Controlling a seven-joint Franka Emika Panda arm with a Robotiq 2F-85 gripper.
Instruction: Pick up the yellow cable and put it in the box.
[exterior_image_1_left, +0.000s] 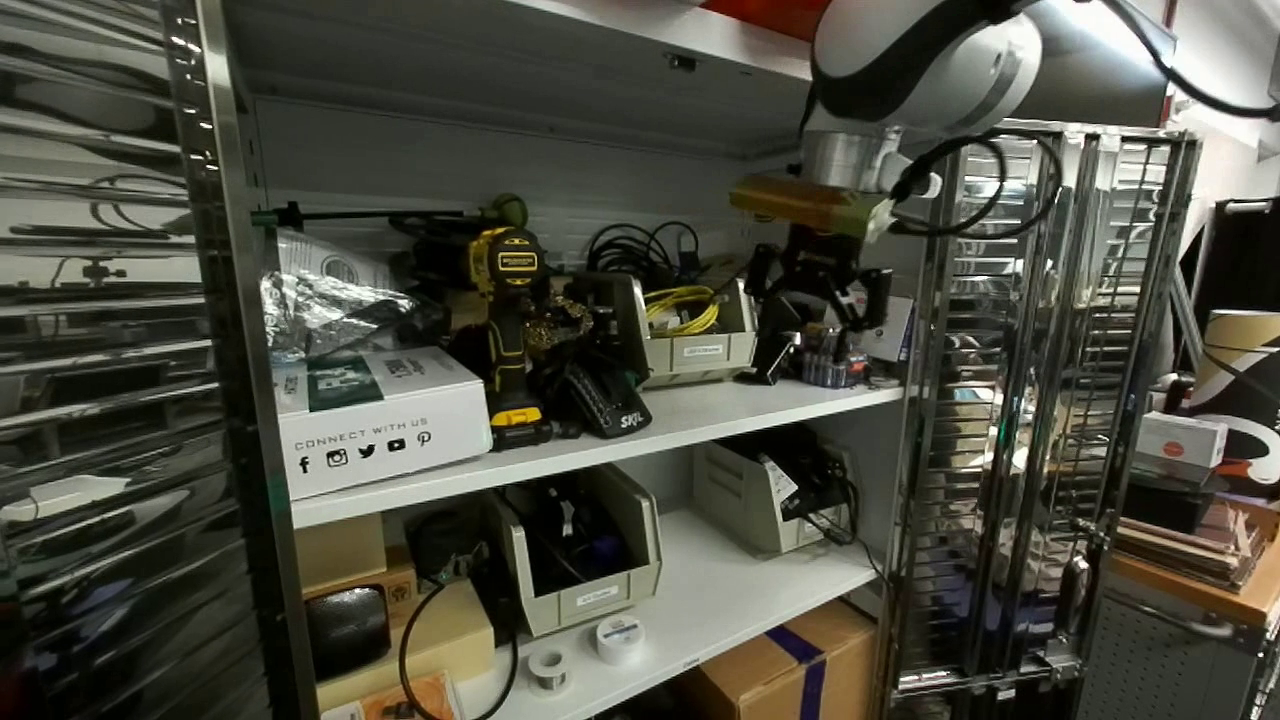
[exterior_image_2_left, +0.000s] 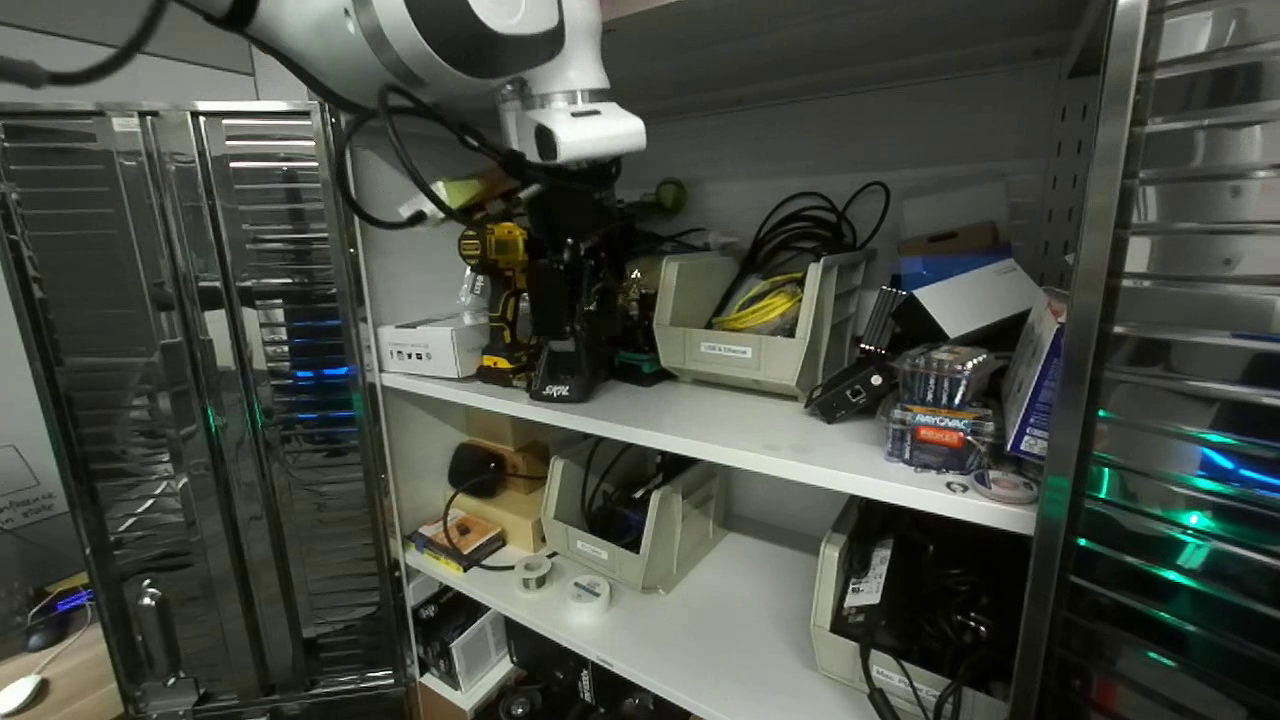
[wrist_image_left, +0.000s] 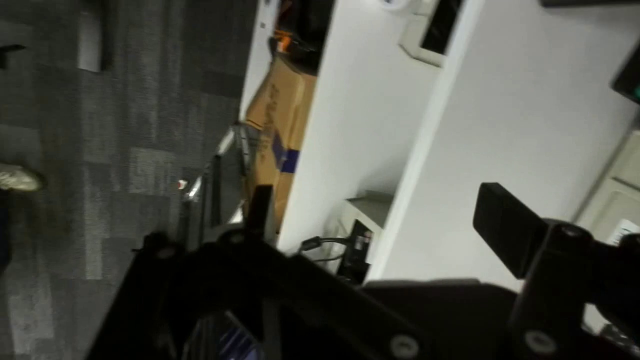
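Observation:
The yellow cable (exterior_image_1_left: 685, 309) (exterior_image_2_left: 765, 303) is a loose coil lying in the low whitish box (exterior_image_1_left: 668, 362) (exterior_image_2_left: 690, 352) on the upper shelf, in both exterior views. Black cables stand behind it in the same box. My gripper (exterior_image_1_left: 824, 283) (exterior_image_2_left: 572, 320) hangs in front of the upper shelf, apart from the box. In the wrist view its fingers (wrist_image_left: 380, 220) are spread wide with nothing between them. That view shows only part of the box's labelled front (wrist_image_left: 612, 207) at the right edge. The cable is out of the wrist view.
The upper shelf (exterior_image_2_left: 720, 425) also holds a yellow-black drill (exterior_image_1_left: 508, 330), a printed white carton (exterior_image_1_left: 390, 415), a black device (exterior_image_2_left: 850, 388) and battery packs (exterior_image_2_left: 935, 430). More bins (exterior_image_1_left: 590, 600) stand on the lower shelf. A metal door (exterior_image_1_left: 1000, 420) stands beside the shelves.

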